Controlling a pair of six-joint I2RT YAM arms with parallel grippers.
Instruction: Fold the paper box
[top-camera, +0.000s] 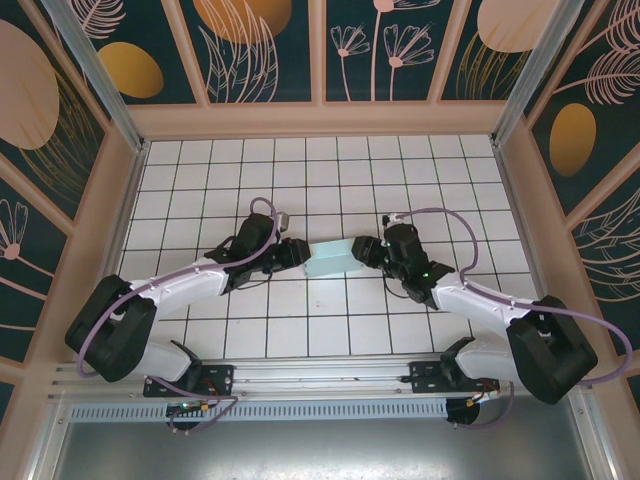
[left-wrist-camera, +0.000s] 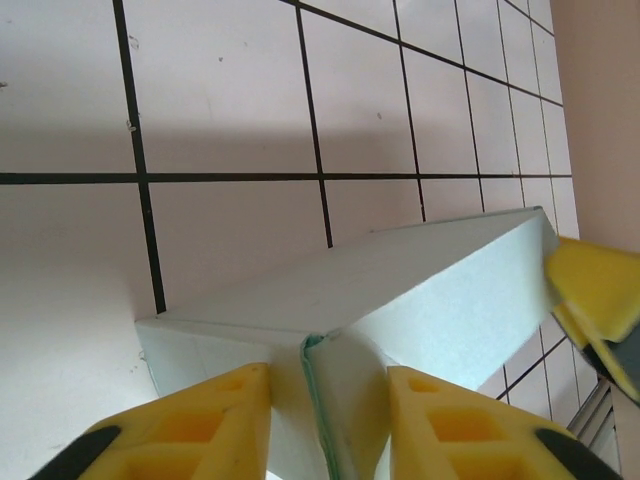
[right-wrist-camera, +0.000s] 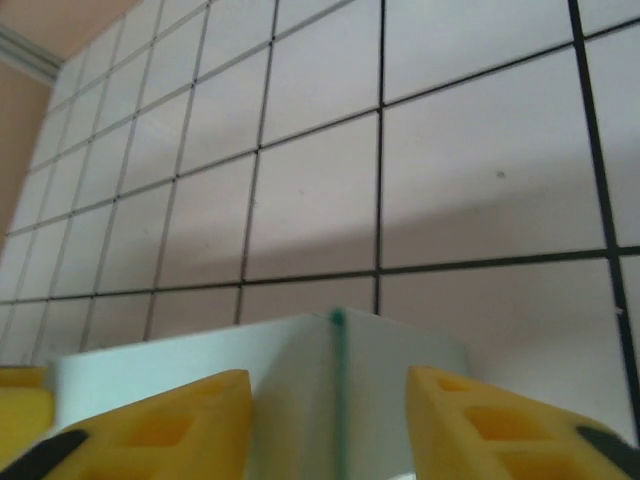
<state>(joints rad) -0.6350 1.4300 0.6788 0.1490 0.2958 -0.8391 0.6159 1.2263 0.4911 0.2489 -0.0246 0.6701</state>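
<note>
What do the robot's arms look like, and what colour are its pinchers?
The left arm and right arm have smooth white links, chunky black joints and looping purple-grey cables. The left tool and right tool are black, each with two blocky yellow fingers that have hollow cut-outs.

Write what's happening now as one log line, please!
paper box: pale mint, middle of table | left tool: straddles one end | right tool: straddles other end | grip: can't tell
</note>
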